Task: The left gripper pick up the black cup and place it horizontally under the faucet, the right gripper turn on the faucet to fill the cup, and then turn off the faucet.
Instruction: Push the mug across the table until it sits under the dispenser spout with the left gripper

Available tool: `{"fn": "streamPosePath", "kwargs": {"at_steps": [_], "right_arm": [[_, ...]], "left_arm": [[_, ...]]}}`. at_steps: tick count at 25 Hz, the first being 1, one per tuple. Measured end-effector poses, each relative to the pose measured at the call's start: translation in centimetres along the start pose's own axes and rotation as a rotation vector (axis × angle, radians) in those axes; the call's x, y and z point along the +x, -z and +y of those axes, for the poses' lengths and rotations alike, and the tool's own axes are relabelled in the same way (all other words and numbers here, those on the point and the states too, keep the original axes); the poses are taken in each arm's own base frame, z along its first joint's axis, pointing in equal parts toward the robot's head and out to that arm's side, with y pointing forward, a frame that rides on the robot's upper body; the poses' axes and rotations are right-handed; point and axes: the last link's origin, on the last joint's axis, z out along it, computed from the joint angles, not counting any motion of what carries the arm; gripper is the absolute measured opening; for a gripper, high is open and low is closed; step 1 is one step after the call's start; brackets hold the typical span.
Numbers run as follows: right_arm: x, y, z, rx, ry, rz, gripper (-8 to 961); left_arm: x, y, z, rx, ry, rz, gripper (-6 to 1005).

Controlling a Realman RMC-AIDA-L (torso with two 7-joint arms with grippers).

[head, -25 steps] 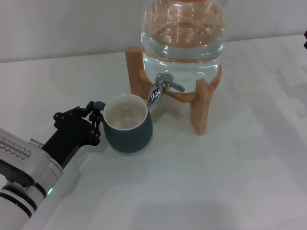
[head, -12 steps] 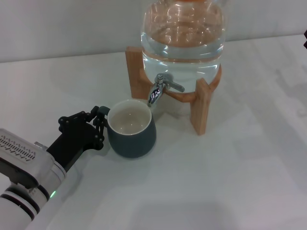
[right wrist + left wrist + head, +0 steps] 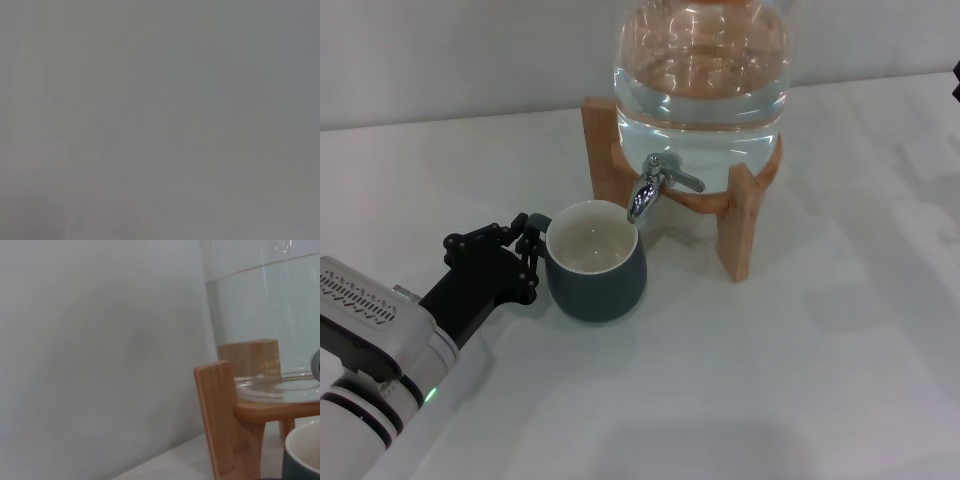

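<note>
The dark blue-grey cup stands upright on the white table, its cream inside facing up. Its rim lies just below the tip of the chrome faucet, slightly to the left of it. My left gripper reaches in from the lower left and is shut on the cup's small handle. In the left wrist view only the cup's rim shows, close to the wooden stand. The right gripper is out of view, and the right wrist view is a blank grey.
The faucet sits on a clear glass jar of water held in a wooden stand; one stand leg is close beside the cup. A grey wall runs behind the table.
My left gripper has carried the cup to the right, then a little back toward the stand, bringing its rim under the spout. The faucet lever has not moved.
</note>
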Motion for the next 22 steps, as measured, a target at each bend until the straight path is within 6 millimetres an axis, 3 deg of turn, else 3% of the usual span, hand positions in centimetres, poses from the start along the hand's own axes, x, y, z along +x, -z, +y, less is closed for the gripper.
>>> {"fn": "streamPosePath", "kwargs": {"at_steps": [22], "right_arm": [[0.1,0.0,0.1,-0.002,-0.002,0.001,843]], "left_arm": [[0.2,-1.1,-0.1,-0.031,-0.040,-0.032,122]]}}
